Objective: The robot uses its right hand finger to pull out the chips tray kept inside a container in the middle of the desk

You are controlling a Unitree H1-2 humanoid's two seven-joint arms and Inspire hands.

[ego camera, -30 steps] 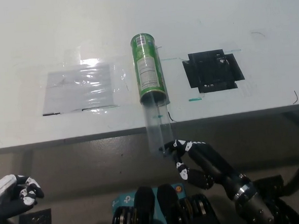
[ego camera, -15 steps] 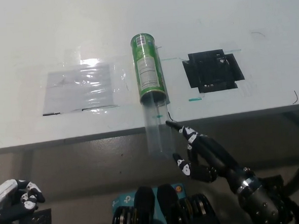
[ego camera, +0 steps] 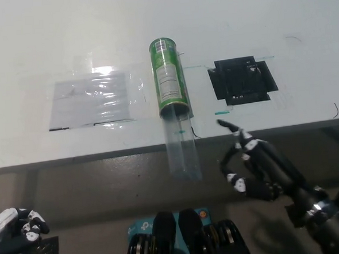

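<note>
1. Right hand [ego camera: 255, 168] moved right, off the tray, now lower right of frame, fingers apart, holding nothing.
2. Clear chips tray [ego camera: 181, 149] sticks out of the green container [ego camera: 168, 75] lying at frame center, past the desk [ego camera: 26, 43] edge.
3. Left hand [ego camera: 11, 229] rests lower left, fingers curled in, empty.

One camera only, mounted on the robot's head, looking steeply down from fairly close. The desk [ego camera: 152, 36] fills the upper half of the frame, its front edge crossing the middle, floor below.
</note>
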